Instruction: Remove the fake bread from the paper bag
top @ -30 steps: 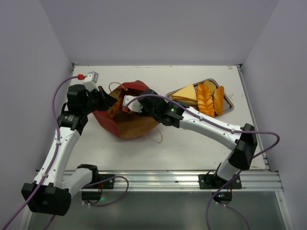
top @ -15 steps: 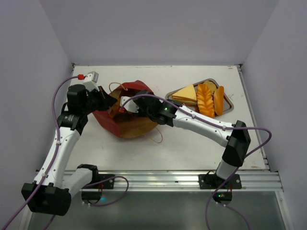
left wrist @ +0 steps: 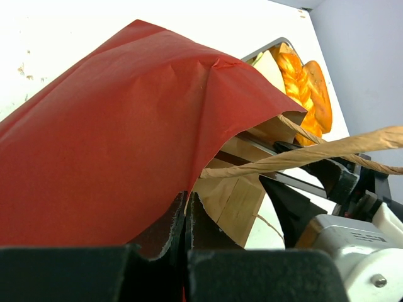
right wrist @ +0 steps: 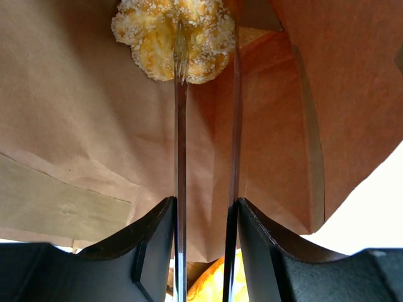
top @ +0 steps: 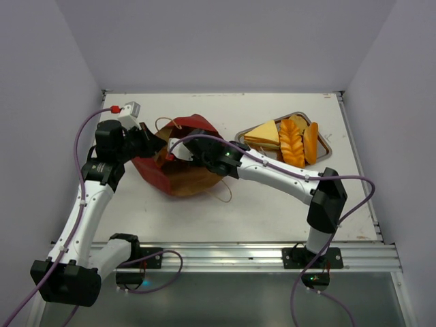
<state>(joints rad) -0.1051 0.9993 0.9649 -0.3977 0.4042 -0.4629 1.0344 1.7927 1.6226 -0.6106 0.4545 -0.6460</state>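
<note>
Deep inside kraft bag (right wrist: pixel 75 126), seeded bun (right wrist: pixel 173 38)

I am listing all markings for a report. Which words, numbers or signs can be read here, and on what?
No text here can be read.
The small label on the white housing: too blurred to read.
The paper bag, tongs and tray: no print shows.

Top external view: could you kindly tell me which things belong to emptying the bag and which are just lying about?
Job in hand:
paper bag, its edge pinched by the left fingers
seeded bun inside it
sandwich, braided loaf, oval roll, already out
tongs, held by the right fingers

Lying about:
steel tray under the three pieces
</note>
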